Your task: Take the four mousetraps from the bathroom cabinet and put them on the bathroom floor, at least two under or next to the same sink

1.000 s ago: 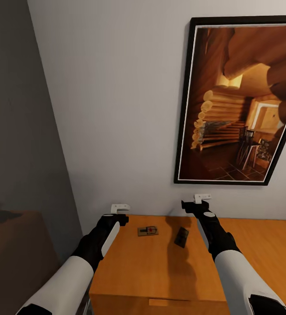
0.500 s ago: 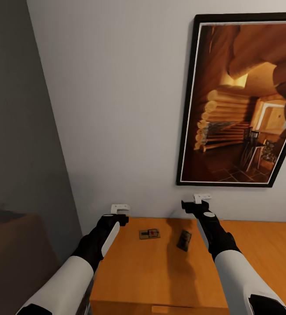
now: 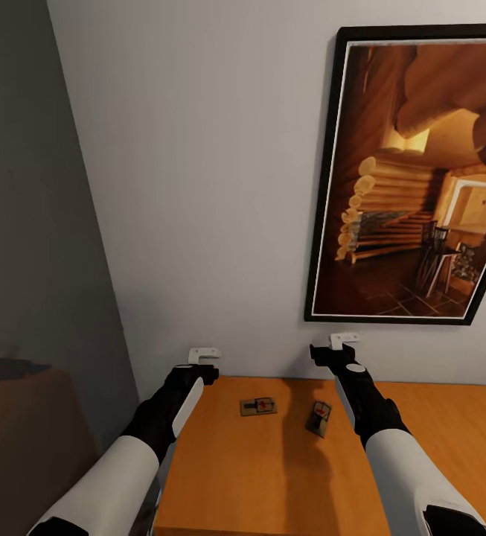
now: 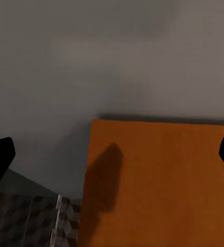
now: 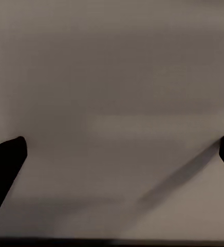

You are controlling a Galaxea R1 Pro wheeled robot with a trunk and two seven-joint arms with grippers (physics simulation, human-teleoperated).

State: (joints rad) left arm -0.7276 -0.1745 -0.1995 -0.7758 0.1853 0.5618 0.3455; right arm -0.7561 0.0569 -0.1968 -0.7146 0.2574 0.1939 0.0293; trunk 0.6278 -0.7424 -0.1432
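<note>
Change: since a second ago the whole head view has slid, the framed picture (image 3: 414, 179) now sitting further right and lower against the wall; that is the camera and base moving, not the things. The right-hand trap, a dark blank slab before, now shows its red and metal parts.
Meaning for the task: the robot seems to be squaring up to the cabinet (image 3: 272, 461) for a first pick (my reading, not a thing seen); no trap is on the floor in these views.
Cabinet: orange-brown flat top against the grey wall, its near left corner beside the left arm; nothing of its drawers or their contents shows.
On the cabinet top: two mousetraps, both near the back edge — left mousetrap (image 3: 258, 406) lying flat, right mousetrap (image 3: 318, 418) just beside the right forearm, seemingly tilted. The other two I cannot place.
Bathroom floor (image 4: 24, 224): cube-pattern tiles beside the cabinet's left side, in the left wrist view.
Left gripper (image 3: 204, 356): above the cabinet's back left corner, jaws spread wide, holding nothing.
Right gripper (image 3: 342, 341): above the cabinet's back edge, close to the wall, jaws likewise apart and empty.
</note>
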